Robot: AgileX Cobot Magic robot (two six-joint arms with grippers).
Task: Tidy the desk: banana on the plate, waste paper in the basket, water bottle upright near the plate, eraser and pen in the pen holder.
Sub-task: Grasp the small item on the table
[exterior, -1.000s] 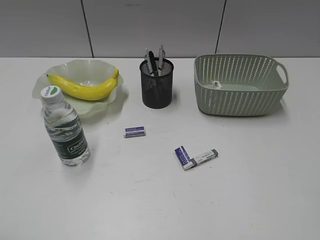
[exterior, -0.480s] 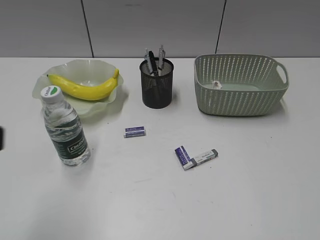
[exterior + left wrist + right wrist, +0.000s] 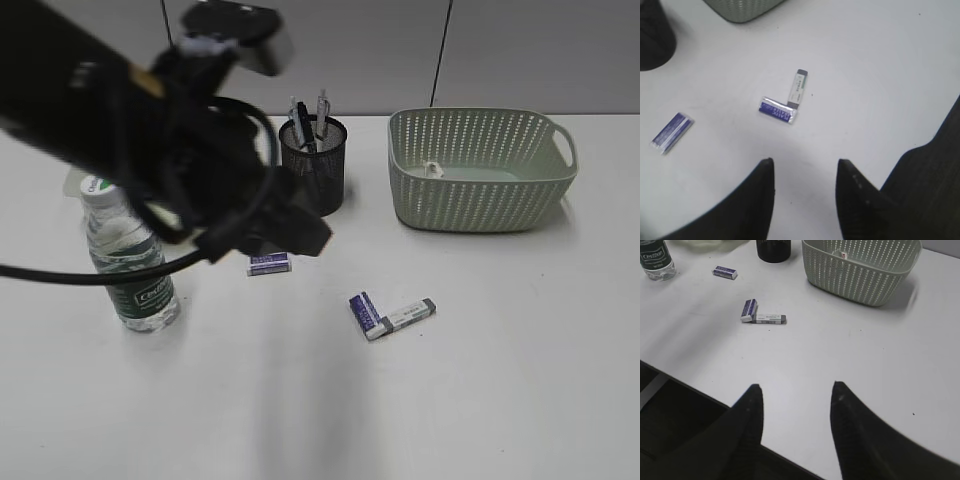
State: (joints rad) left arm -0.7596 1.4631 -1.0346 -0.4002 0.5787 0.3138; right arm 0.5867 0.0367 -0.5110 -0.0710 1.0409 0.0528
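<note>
Hovering with parted, empty jaws over the white worktop, the left gripper faces two touching erasers and a third apart, while the right gripper, also open, hangs nearer the front edge, the basket beyond.

desk white | basket sage-green, perforated | pen holder black mesh | erasers purple-white

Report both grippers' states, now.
Left gripper: open, holding nothing, above the white desk.
Right gripper: open, holding nothing.
</note>
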